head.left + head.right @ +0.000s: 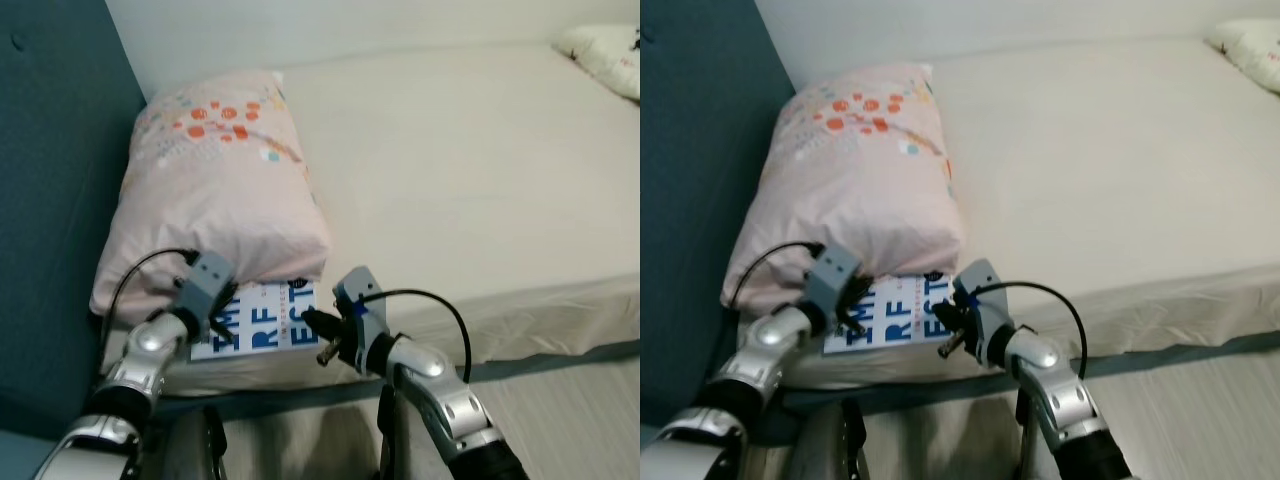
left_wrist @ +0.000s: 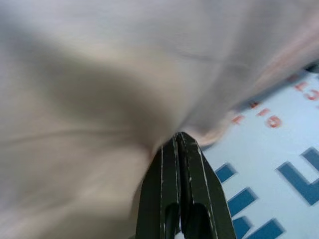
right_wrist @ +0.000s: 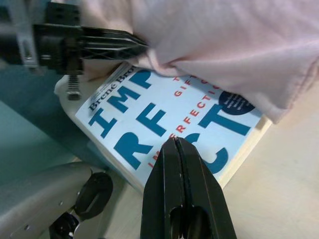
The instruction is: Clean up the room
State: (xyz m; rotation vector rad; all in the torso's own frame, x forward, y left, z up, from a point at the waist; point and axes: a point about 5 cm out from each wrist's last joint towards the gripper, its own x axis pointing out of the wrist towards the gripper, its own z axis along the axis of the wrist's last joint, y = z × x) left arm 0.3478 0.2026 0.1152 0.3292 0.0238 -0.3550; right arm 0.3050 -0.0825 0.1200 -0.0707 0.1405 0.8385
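At the bed's (image 1: 450, 180) near edge, partly under the pink pillow (image 1: 215, 190): a book (image 1: 262, 322), flat, cover up, long side along the edge. Left gripper (image 2: 180, 142), fingers together, against the pillow's hem above the book. Right gripper (image 3: 175, 145), fingers together, over the cover.

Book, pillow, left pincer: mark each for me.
Book (image 3: 149, 119): right wrist view, on its white cover.
Pillow (image 1: 215, 190): left eye view, on its middle.
Left pincer (image 3: 137, 47): right wrist view, at its tips against the pillow.
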